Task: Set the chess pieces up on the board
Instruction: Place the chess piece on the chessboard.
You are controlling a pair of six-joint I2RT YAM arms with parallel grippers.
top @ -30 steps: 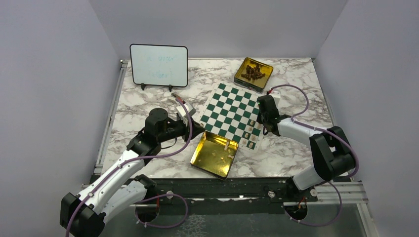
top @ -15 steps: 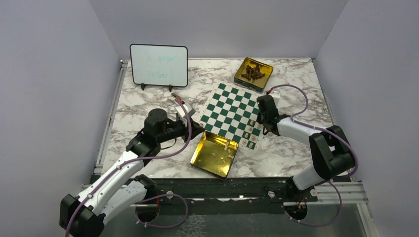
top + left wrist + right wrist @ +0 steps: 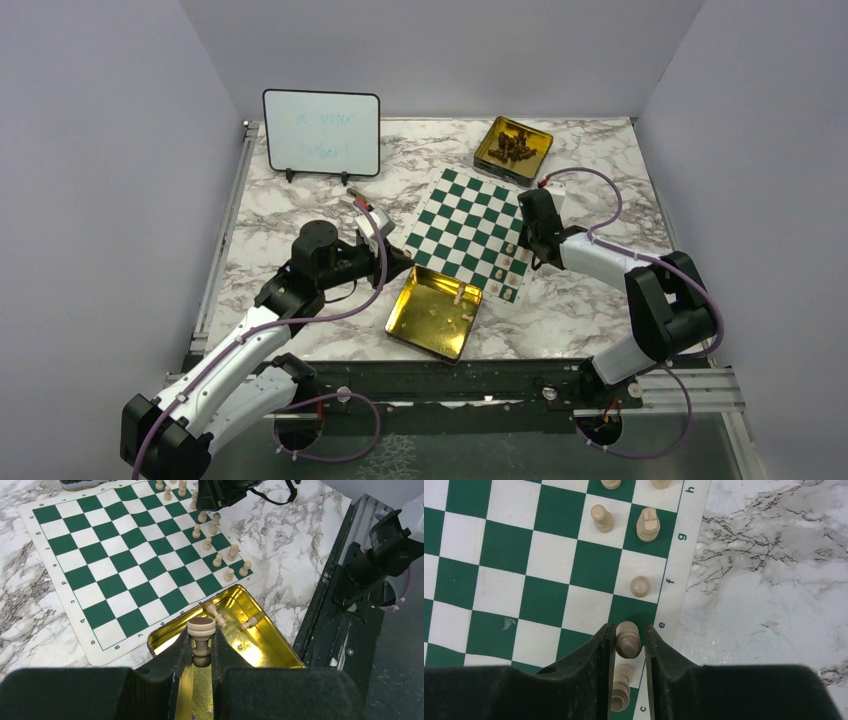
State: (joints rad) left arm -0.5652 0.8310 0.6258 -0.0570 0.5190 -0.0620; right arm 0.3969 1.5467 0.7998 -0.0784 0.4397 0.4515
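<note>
At the far left of the marble table [image 3: 270,200] we see a black-framed whiteboard [image 3: 321,133] standing upright with faint writing on it. Just to its right and nearer us, the left gripper [image 3: 201,641] hangs above the far-left corner of an open gold tin [image 3: 434,312]. Its fingers [image 3: 183,647] are pinched tight on the stem of a cream piece [image 3: 201,635] with a flat round top, held upright. Two loose pieces [image 3: 212,611] lie on their sides inside that tin, toward its far corner.

The tin's far edge lies along the near edge of the board [image 3: 470,225], a thin green-and-white mat that lies turned at an angle to the table edge. The chess pieces [image 3: 218,560] already on it stand in two rows along its right-hand edge, and the other squares are bare.

Beyond the board's far corner sits a second gold tin [image 3: 513,150] holding a heap of dark brown pieces [image 3: 512,145].

Furthest right, the right gripper [image 3: 629,630] is down over the board's lettered edge, by the letter e. Its fingers [image 3: 606,640] flank a pale piece [image 3: 628,639] closely on both sides. The pads stand just off it. Another piece stands just behind it between the fingers.
</note>
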